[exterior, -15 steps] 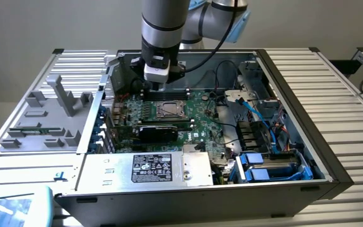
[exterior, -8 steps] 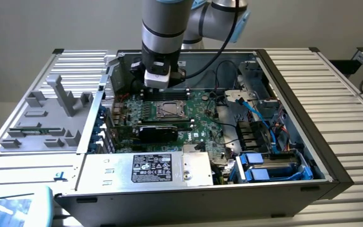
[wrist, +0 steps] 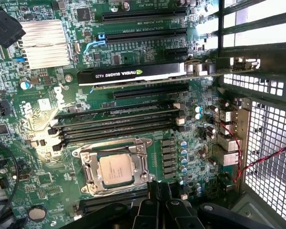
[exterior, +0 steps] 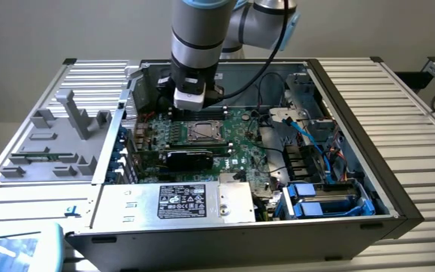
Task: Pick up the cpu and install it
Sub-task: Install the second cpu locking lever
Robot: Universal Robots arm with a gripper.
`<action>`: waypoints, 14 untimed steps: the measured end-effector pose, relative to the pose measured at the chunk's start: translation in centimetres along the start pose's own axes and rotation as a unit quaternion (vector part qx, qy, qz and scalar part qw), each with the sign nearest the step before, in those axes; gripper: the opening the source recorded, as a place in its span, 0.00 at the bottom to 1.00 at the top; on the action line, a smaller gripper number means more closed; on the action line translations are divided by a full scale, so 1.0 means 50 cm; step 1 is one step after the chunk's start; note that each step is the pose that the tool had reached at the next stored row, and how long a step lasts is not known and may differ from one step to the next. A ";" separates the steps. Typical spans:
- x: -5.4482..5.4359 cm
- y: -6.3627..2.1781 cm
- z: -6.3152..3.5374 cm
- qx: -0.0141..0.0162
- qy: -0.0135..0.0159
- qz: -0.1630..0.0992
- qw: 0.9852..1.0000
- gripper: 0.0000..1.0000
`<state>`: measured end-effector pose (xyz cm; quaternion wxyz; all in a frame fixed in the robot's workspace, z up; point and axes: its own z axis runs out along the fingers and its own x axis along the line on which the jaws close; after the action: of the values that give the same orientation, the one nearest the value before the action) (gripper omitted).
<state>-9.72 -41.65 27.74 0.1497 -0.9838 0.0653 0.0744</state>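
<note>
Fingers shut, empty, arm upright above the socketed cpu

Robotics lab, opened computer case, slatted workbench

Silver-grey cpu in metal socket frame; green motherboard; black graphics card.

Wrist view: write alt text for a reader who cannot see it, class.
A silver-topped cpu sits in its metal socket frame on a green motherboard, seen from above. Dark memory slots and a black graphics card lie beyond it.
</note>
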 end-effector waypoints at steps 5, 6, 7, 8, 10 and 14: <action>0.005 0.010 -0.001 0.000 0.000 0.002 1.000 0.12; 0.007 0.013 -0.002 0.000 -0.001 0.002 1.000 0.12; 0.008 0.015 -0.002 0.000 -0.001 0.003 1.000 0.12; 0.008 0.016 0.000 0.000 -0.001 0.003 1.000 0.12; 0.009 0.019 0.004 0.001 -0.002 0.004 1.000 0.12; 0.011 0.028 0.010 0.001 -0.002 0.005 1.000 0.12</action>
<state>-9.45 -42.89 26.75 0.1507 -0.9830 0.0704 0.0772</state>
